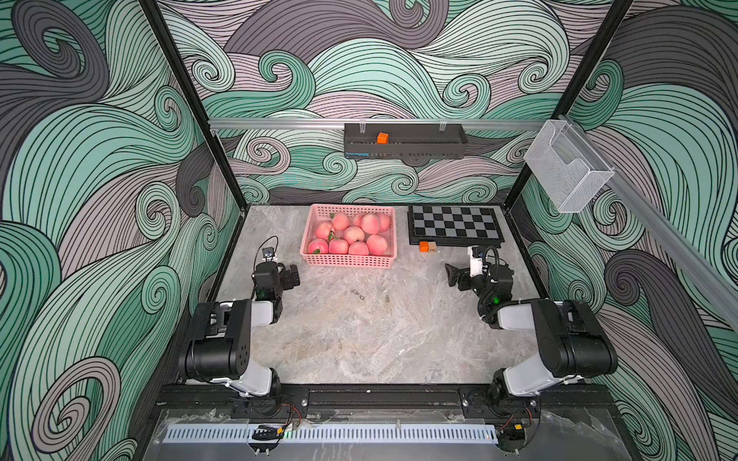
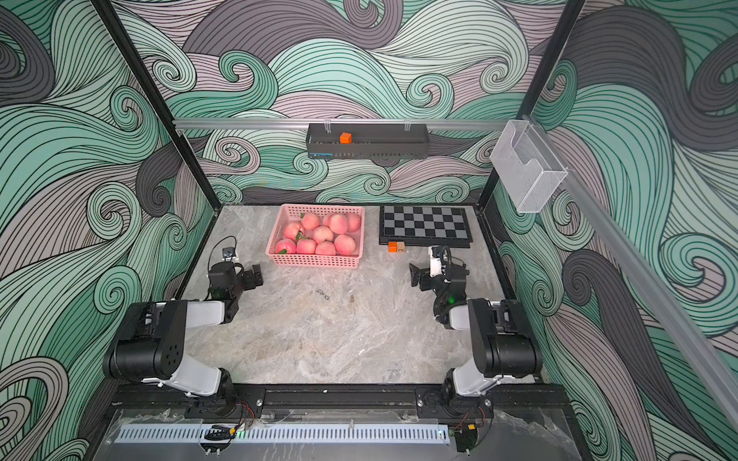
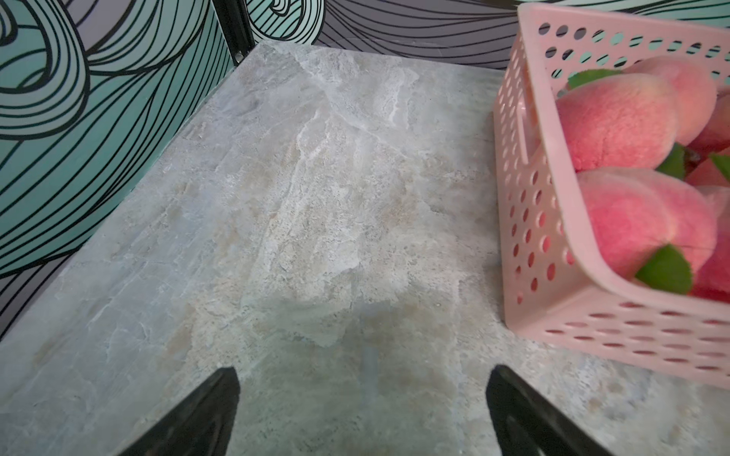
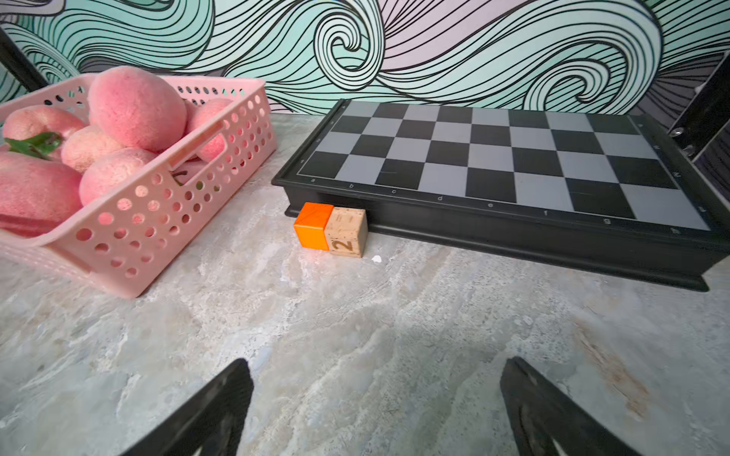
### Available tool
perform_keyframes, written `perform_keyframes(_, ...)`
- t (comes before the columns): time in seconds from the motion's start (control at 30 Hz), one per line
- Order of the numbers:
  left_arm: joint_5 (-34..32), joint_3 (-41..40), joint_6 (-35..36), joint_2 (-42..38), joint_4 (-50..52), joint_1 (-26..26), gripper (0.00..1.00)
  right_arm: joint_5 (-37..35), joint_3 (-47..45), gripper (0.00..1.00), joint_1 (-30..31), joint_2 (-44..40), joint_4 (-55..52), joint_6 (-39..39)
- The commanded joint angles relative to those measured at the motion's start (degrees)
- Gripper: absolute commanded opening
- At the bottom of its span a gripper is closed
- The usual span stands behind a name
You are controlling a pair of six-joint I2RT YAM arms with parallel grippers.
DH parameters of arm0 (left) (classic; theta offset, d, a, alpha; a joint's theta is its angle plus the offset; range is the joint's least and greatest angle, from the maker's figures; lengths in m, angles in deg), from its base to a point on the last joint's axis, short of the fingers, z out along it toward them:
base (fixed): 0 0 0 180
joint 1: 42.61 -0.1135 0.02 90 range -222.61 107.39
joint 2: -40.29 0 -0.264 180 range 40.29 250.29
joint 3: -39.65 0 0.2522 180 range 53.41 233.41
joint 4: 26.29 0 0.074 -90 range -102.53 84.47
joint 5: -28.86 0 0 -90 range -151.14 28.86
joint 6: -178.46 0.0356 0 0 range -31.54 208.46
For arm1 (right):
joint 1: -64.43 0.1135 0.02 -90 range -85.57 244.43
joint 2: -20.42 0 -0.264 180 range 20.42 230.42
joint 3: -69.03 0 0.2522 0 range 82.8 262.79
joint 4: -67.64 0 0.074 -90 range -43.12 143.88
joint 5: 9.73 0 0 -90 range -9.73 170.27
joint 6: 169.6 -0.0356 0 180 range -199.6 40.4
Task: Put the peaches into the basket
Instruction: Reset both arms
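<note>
The left gripper (image 3: 363,373) has its jaws spread wide with nothing between them; only bare table (image 1: 359,327) shows in the gap in the left wrist view. It touches no object. In both top views it sits just off the near left corner of the basket (image 1: 347,261), close to it but apart.

The right gripper (image 4: 378,361) is likewise spread wide and empty, with only stone-patterned table surface between its jaws. It faces an orange cube (image 4: 314,225) and a wooden block (image 4: 347,233) marked with a 2. These two touch side by side against the front edge of a chessboard (image 4: 509,158), and the gripper is well short of them.

The peaches (image 1: 354,234) all lie inside the basket, around ten of them, heaped so that some rest on others and the top ones rise above the rim. They are round and fuzzy, pink-red fading to pale cream, and several carry a small green leaf. None lies on the table.

The basket is pink plastic, rectangular and shallow, with rows of round holes in its walls and a handle slot at its ends. It stands flat toward the back of the table, left of the chessboard and not touching it.

On the back rail (image 1: 279,123) hangs a black tray (image 1: 403,147) holding a second orange cube (image 1: 382,138). A clear mesh holder (image 1: 567,167) hangs on the right side rail.
</note>
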Motion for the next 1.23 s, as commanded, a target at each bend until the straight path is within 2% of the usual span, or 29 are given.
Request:
perform_keyframes(0.0,-1.7,1.6,1.2,0.1,-1.4,1.3,0.99,-2.6,0.1,0.99,0.3,-0.1,2.4,1.0)
perform_keyframes(1.2,-1.7,1.8,1.2,0.0,-1.1,1.3,0.99,-3.8,0.0,0.99,1.8,-0.2,2.4,2.6)
